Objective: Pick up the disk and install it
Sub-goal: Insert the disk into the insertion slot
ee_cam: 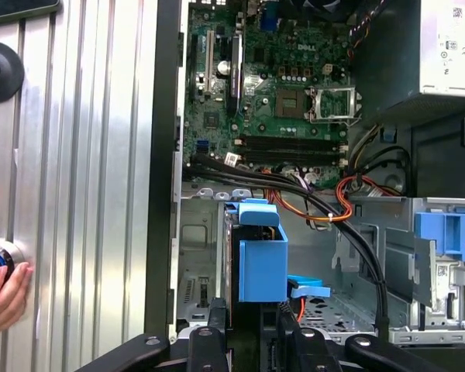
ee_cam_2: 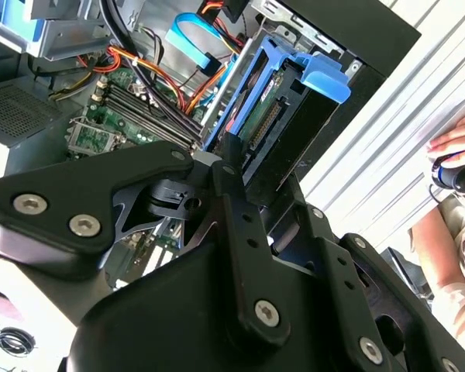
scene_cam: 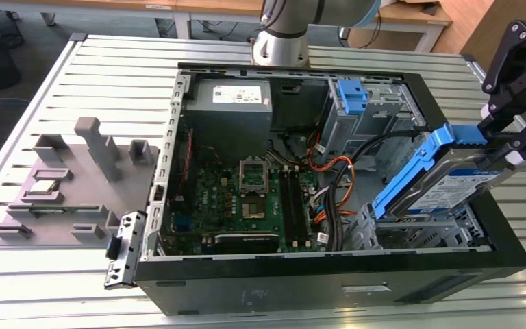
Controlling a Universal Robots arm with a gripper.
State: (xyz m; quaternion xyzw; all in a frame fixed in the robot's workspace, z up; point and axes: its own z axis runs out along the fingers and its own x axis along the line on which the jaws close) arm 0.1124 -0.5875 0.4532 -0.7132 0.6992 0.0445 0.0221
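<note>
Nearest the lens in both wrist views, the black jaws are seen clenched on the disk (ee_cam_2: 283, 116), which is gripped at its raised end. In the exterior view the disk (scene_cam: 446, 181) is held tilted at the exterior view's right. Its lower end is set at the mouth of the metal drive cage (scene_cam: 427, 229) in the near right corner of the computer case (scene_cam: 336, 274), and its upper end leans out towards the case's right wall. Little room is left at the sides: the cage's walls stand close on either side of the disk, and black and orange cables (scene_cam: 331, 168) arch just to its left. The space above the cage is open. The disk's body is silver, a white-and-blue label is carried on its face, and it is framed by a blue plastic caddy with a blue tab (ee_cam_2: 325, 77) at the raised end. In the first wrist view it is seen end-on as a blue block (ee_cam: 261, 267) between the cage's walls. A green motherboard (scene_cam: 244, 192) lies on the case floor, left of the cage, and a lone blue bracket (scene_cam: 350, 92) sits in the far right bay. The case is carried on a slatted metal tabletop (scene_cam: 107, 68). A grey fixture (scene_cam: 71, 178) stands at the exterior view's left, just beside the case's left edge. A person's hand (ee_cam: 4, 298) is seen over the slats, outside the case wall.
</note>
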